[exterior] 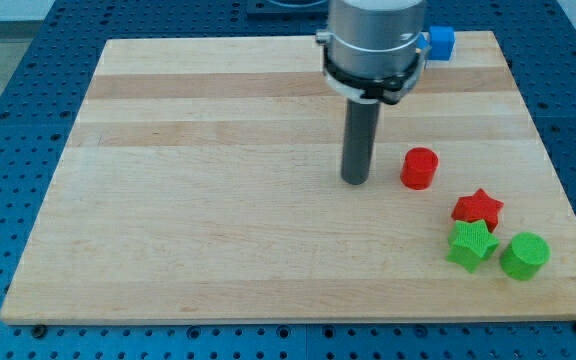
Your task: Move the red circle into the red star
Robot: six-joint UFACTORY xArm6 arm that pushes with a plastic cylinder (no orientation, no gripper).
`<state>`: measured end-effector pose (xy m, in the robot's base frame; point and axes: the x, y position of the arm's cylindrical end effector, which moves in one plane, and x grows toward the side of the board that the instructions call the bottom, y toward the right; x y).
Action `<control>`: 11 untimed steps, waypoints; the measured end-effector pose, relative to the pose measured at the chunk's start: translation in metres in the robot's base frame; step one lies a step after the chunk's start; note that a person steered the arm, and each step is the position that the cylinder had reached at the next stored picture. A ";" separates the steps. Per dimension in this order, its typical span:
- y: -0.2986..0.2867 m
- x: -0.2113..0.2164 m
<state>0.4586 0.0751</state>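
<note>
Left of red circle point(419, 168): my tip point(355, 182)

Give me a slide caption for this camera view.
My tip sits left of the red circle, apart from it; the red star lies lower right.

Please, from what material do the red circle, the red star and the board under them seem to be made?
The red circle and the red star look like moulded or printed plastic: uniform saturated colour, matte with a faint sheen, no grain. The board looks like pale wood, probably glued strips, since long bands of differing tone and grain run across it. My tip stands just to the view's left of the circle.
</note>
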 end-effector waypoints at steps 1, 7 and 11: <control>0.036 -0.002; 0.101 -0.020; 0.101 0.026</control>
